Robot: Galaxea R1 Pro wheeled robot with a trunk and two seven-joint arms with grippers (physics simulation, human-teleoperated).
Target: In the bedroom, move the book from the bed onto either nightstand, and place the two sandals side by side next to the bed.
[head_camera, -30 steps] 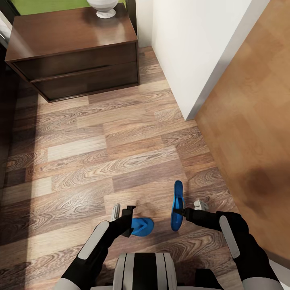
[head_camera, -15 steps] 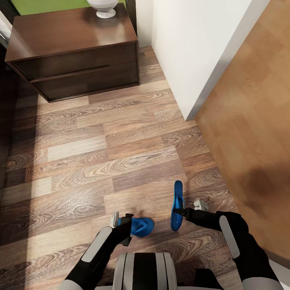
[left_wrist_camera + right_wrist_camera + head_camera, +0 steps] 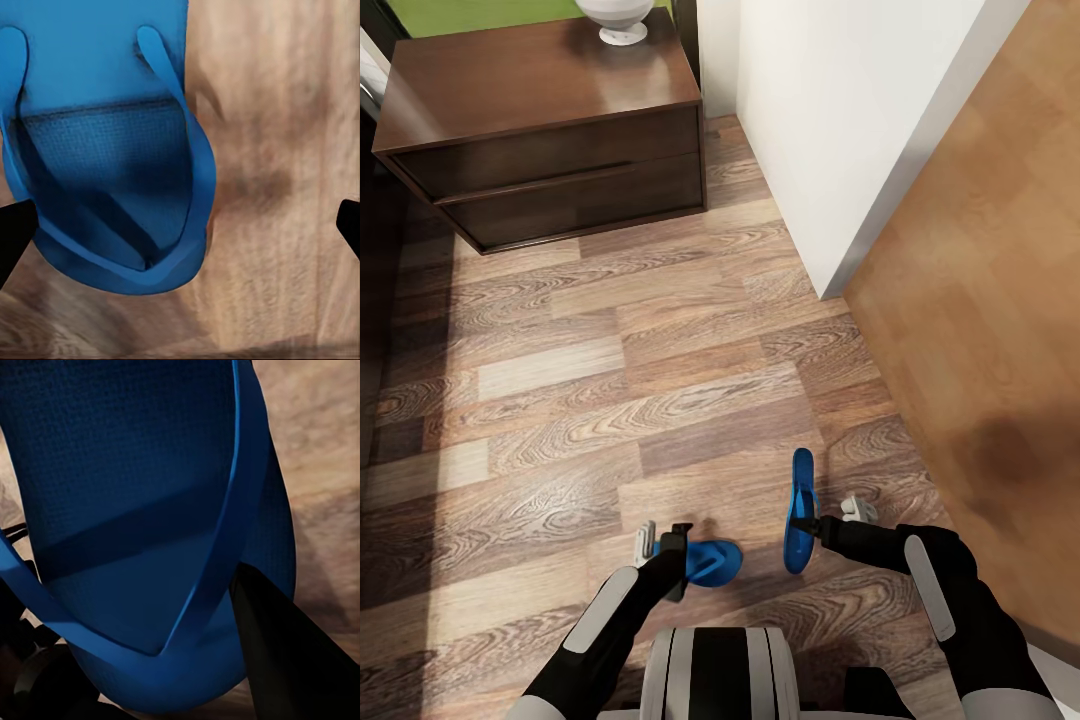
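One blue sandal [image 3: 712, 562] lies flat on the wood floor just in front of my base. My left gripper [image 3: 664, 552] hovers at its left side. In the left wrist view that sandal [image 3: 112, 150] sits strap up between the wide-open fingertips [image 3: 15, 236], off toward one of them, and neither touches it. My right gripper [image 3: 816, 526] is shut on the second sandal [image 3: 798, 505], which stands on its edge. The right wrist view shows a dark finger [image 3: 285, 660] pressed by its strap [image 3: 225, 532]. A dark brown nightstand [image 3: 550, 120] stands at the far left. The book is out of view.
A white bowl-shaped ornament [image 3: 615, 18] sits on the nightstand's back edge. A white wall corner [image 3: 830, 150] juts in at the right, with an orange-brown panel [image 3: 980, 300] beyond it. A dark shadowed strip [image 3: 375, 300] runs along the left edge.
My left arm has shifted slightly back beside the flat sandal, which has stayed put on the floor. The right arm and its sandal have not moved.
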